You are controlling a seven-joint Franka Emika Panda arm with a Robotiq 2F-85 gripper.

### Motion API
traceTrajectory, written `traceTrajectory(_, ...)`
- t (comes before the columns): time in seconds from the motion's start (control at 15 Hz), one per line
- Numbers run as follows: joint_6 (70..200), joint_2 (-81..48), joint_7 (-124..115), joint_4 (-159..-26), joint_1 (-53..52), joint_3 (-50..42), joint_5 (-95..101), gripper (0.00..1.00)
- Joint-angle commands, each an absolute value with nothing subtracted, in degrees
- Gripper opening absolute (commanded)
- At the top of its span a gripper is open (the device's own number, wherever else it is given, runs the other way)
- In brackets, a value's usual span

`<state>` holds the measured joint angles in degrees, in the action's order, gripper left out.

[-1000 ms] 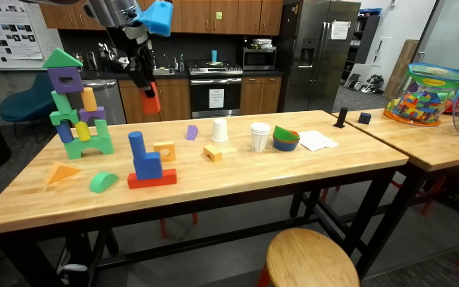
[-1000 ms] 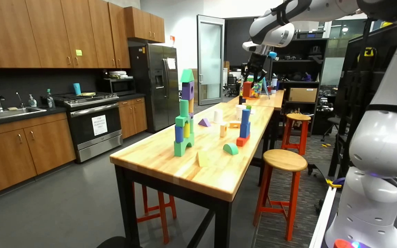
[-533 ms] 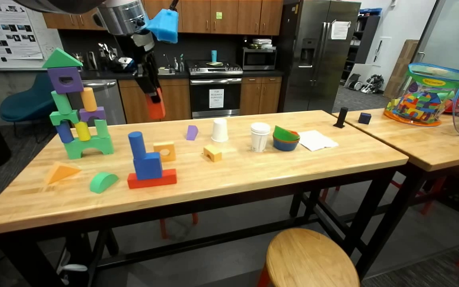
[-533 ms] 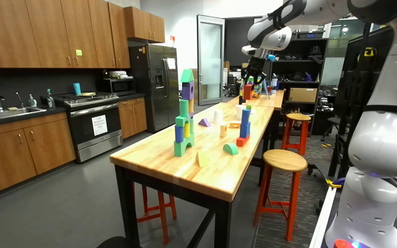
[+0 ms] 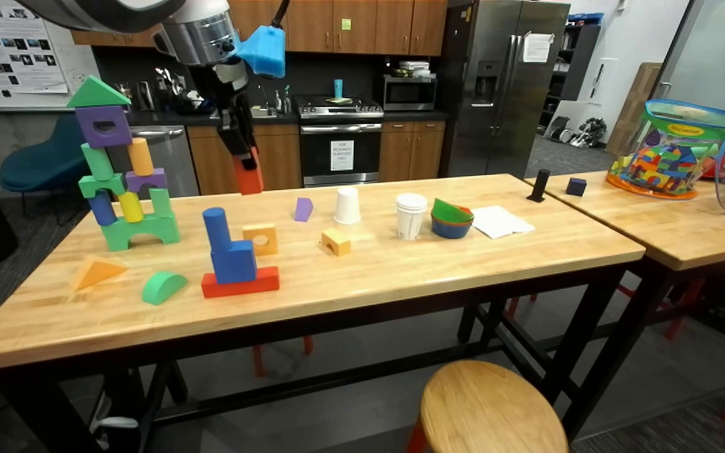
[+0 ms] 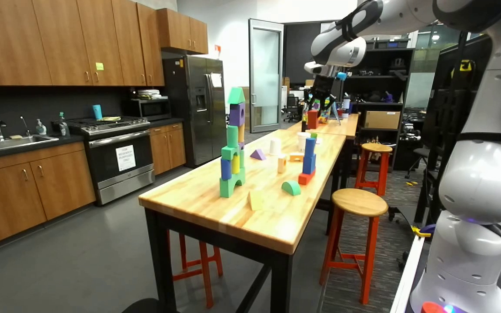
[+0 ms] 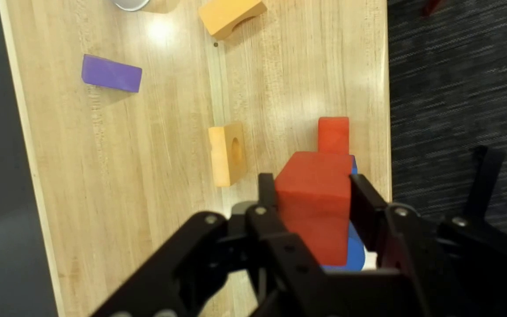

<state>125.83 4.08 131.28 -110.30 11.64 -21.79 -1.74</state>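
Observation:
My gripper (image 7: 311, 187) is shut on a red block (image 7: 317, 211), with a finger on each side of it. In both exterior views the red block (image 5: 248, 178) (image 6: 312, 119) hangs from the gripper (image 5: 246, 154) (image 6: 320, 98) above the table. A small stack stands below and nearer the table's front edge. It has a long red block (image 5: 241, 283) at the bottom, a blue block (image 5: 234, 262) on it and an upright blue cylinder (image 5: 216, 229) on top. In the wrist view the held block covers most of this stack; an end of the long red block (image 7: 333, 134) shows.
A tall multicoloured block tower (image 5: 124, 182) stands at one table end. Around lie a yellow holed block (image 5: 260, 239), yellow arch (image 5: 336, 241), purple block (image 5: 303, 209), green half-round (image 5: 163, 288) and orange triangle (image 5: 98, 272). White cups (image 5: 411, 217) and bowls (image 5: 450, 228) stand farther along.
The gripper, still holding the red block, has moved lower and, in an exterior view, a little to the right. The blocks on the table have not moved.

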Motion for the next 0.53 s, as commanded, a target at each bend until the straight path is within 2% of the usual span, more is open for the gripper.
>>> traceTrajectory(0.0,125.9,3.1,132.3,-109.4,13.2,-20.6,-1.9,0.19)
traceTrajectory(0.47,125.7,0.9,131.3,-110.0,13.7,-19.8,-0.5,0.19)
